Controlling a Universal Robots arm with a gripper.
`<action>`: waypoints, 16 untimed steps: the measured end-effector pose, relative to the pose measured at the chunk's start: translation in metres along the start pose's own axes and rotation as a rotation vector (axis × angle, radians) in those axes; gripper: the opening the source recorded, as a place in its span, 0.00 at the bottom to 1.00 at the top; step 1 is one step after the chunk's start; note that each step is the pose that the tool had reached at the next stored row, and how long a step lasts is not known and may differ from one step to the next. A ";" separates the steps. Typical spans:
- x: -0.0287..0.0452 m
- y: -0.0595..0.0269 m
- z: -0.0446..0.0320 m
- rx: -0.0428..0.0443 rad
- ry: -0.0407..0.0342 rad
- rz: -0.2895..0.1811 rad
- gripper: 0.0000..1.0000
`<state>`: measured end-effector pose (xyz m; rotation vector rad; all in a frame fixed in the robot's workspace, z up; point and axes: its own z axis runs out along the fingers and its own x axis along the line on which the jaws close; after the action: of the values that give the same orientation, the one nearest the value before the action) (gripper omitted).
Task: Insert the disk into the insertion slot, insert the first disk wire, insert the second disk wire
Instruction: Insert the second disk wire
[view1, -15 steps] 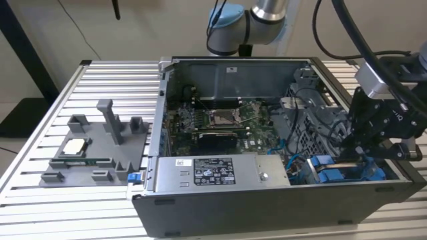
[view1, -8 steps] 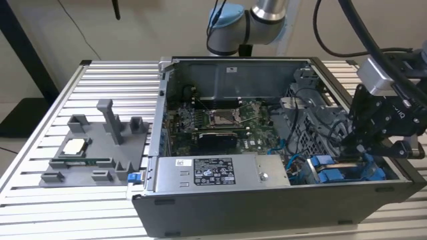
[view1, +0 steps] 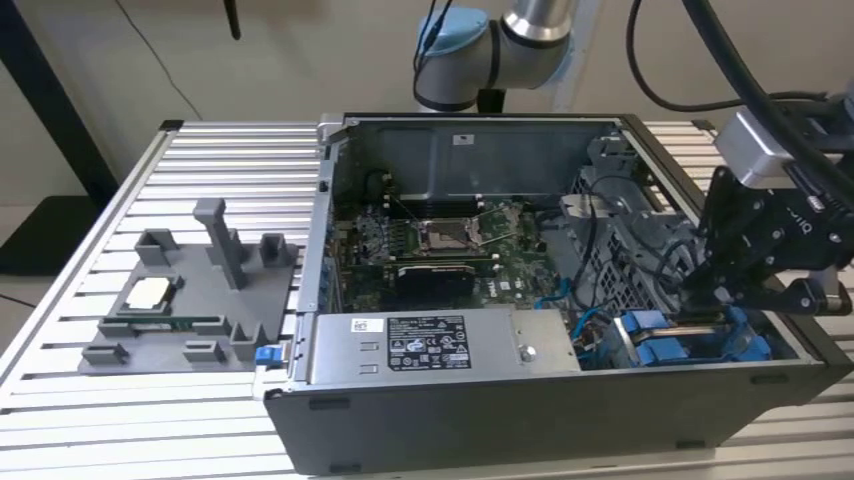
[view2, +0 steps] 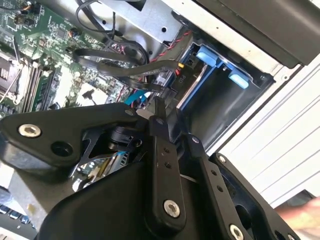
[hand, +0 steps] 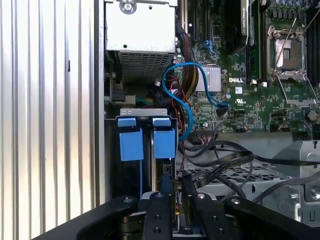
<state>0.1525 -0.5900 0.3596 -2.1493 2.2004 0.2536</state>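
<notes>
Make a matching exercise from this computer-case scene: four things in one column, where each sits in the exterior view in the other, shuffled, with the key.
Things:
1. power supply box
2. processor socket
3. pincer
4. grey parts holder

Places:
A. on the slatted table outside the case, at the exterior view's left
B. along the near wall inside the case, label facing up
C. on the green motherboard, mid-case
D. lowered into the case's near corner at the exterior view's right, over the blue-railed insertion slot

Pairs: 1-B, 2-C, 3-D, 4-A
</notes>
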 end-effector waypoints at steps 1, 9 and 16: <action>-0.0002 0.0001 -0.0010 0.0000 -0.0001 0.000 0.24; -0.0019 0.0011 -0.0125 0.0000 -0.0002 0.000 0.24; -0.0026 0.0014 -0.0167 0.0000 -0.0003 0.000 0.24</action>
<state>0.1524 -0.5900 0.3766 -2.1491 2.2003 0.2539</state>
